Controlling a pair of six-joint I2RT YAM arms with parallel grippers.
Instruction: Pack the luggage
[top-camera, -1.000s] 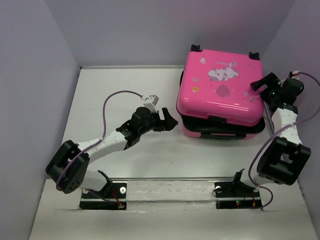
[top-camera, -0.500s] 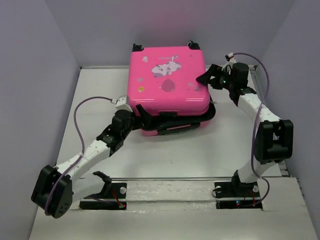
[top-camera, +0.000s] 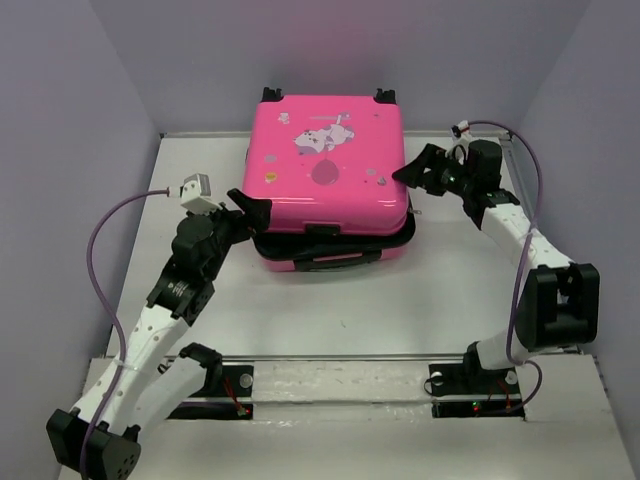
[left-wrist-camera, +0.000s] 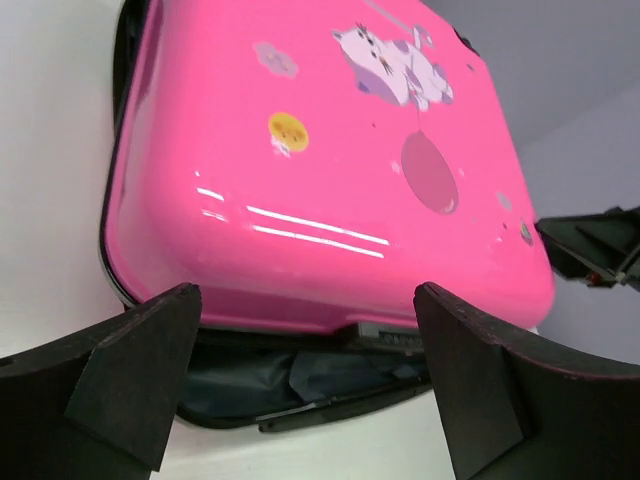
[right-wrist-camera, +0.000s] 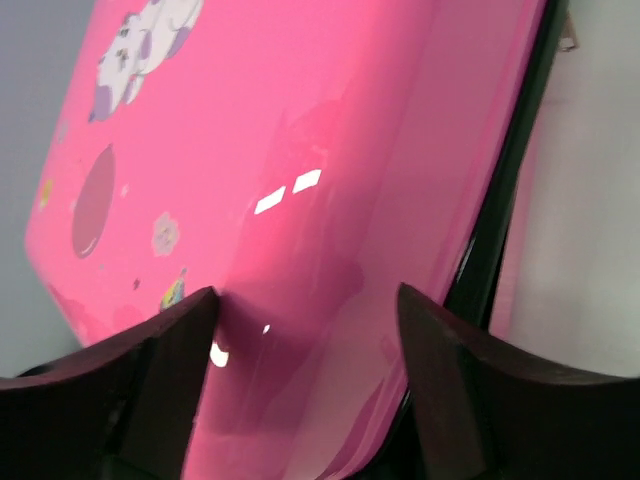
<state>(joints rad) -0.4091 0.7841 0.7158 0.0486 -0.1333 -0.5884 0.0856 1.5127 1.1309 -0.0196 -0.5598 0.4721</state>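
The hot-pink luggage (top-camera: 325, 165) lies flat at the back middle of the table, its lid with the white cartoon print slightly ajar over the lower shell. It fills the left wrist view (left-wrist-camera: 310, 170), where dark lining shows in the gap under the lid. It also fills the right wrist view (right-wrist-camera: 290, 190). My left gripper (top-camera: 255, 208) is open at the luggage's front left corner, empty. My right gripper (top-camera: 412, 172) is open at the lid's right edge, its fingertips against the shell.
The white table (top-camera: 340, 310) is walled by grey panels on the left, back and right. The arm bases sit on a rail (top-camera: 340, 372) at the near edge. A purple cable loops off each wrist.
The luggage has slid left from the back right to the back middle. My left arm has risen and swung to its left corner. My right gripper followed to its right edge.
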